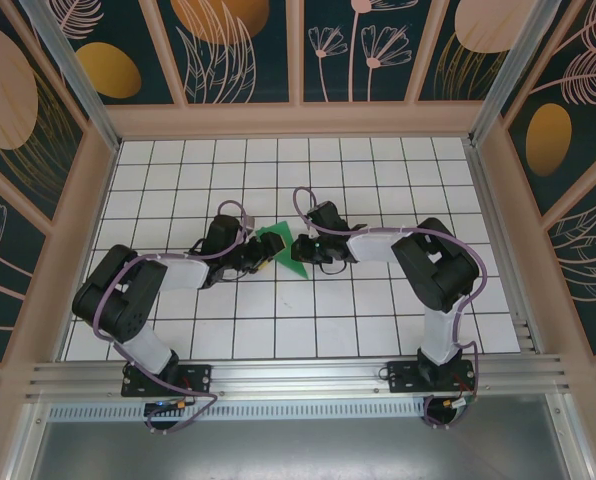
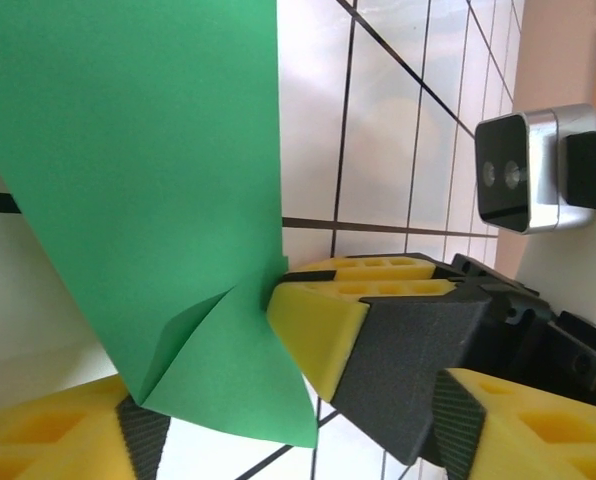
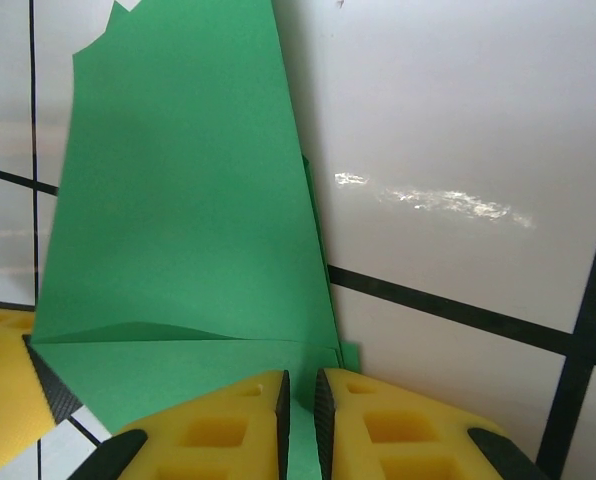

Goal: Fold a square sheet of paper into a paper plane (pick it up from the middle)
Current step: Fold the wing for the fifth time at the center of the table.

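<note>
The right gripper point(image 3: 300, 400) is slightly open, with a folded edge of the green sheet of paper point(image 3: 178, 200) between its fingers. The left gripper point(image 2: 298, 430) is held open about the sheet's lower corner, and nothing is clamped in it. The sheet is kept between both grippers over the tiled table point(image 1: 378, 310). Being thin and limp, it is judged easily creased or torn and best gripped at doubled edges. One sheet and two grippers are counted.
</note>
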`<action>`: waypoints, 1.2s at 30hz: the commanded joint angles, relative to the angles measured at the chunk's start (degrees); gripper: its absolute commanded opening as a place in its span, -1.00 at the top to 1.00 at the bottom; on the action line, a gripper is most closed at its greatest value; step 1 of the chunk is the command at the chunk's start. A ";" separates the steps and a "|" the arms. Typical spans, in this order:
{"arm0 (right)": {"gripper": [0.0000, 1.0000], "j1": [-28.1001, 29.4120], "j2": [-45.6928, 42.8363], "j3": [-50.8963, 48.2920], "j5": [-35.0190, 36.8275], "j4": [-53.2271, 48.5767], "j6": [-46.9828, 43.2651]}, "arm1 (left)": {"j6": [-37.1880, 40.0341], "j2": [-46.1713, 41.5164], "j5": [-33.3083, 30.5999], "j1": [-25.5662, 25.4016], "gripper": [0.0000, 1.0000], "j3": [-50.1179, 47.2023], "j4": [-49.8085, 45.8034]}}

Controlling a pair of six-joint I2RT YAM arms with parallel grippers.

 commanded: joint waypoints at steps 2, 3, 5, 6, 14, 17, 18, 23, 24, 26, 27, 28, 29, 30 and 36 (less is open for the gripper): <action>0.61 -0.46 0.42 -2.38 0.36 -2.76 0.65 | -1.09 0.67 2.71 -0.44 -0.27 0.69 5.49; 0.61 -0.64 0.49 -2.44 0.09 -2.71 0.65 | -1.34 0.66 3.12 -0.44 -0.25 0.57 6.11; 0.62 -0.81 0.46 -2.68 -0.46 -2.57 0.57 | -1.68 0.91 3.58 -0.52 -0.22 0.62 6.92; 0.62 -0.90 0.43 -2.80 -0.82 -2.50 0.51 | -1.89 1.09 3.77 -0.51 -0.20 0.61 7.39; 0.62 -2.12 0.35 -2.92 -4.49 -1.51 -0.84 | -1.96 2.92 3.95 -0.62 -0.07 2.34 7.70; 0.61 -2.53 0.09 -3.03 -5.87 -1.12 -1.77 | -1.61 2.93 3.86 -0.57 0.00 3.21 6.82; 0.61 -2.67 -0.09 -3.21 -6.24 -0.80 -2.10 | -1.48 4.52 3.49 -0.62 0.02 3.62 6.02; 0.59 -3.29 -1.39 -3.62 -8.64 1.11 -3.96 | -0.77 5.30 1.16 -0.62 0.09 4.79 2.46; 0.58 -3.43 -1.79 -3.67 -8.77 1.58 -4.38 | -0.97 5.45 1.15 -0.62 0.11 4.98 2.34; 0.56 -3.80 -2.37 -4.02 -9.34 2.51 -4.87 | -1.44 5.83 1.31 -0.62 0.12 5.03 2.81; 0.56 -4.03 -2.35 -4.24 -9.69 3.08 -4.82 | -1.70 5.90 1.46 -0.62 0.12 4.94 3.24; 0.56 -4.29 -2.30 -4.36 -10.14 3.54 -4.69 | -2.10 6.02 1.67 -0.62 0.12 5.01 3.76; 0.56 -4.48 -2.13 -4.46 -10.40 3.66 -4.71 | -2.46 6.03 1.83 -0.68 0.12 5.01 4.36; 0.56 -4.61 -1.96 -4.50 -10.65 3.73 -4.71 | -2.65 5.88 1.93 -0.70 0.11 5.01 4.73; 0.59 -5.00 -0.78 -4.67 -11.16 3.57 -3.86 | -3.56 4.65 2.80 -1.10 0.03 4.58 5.89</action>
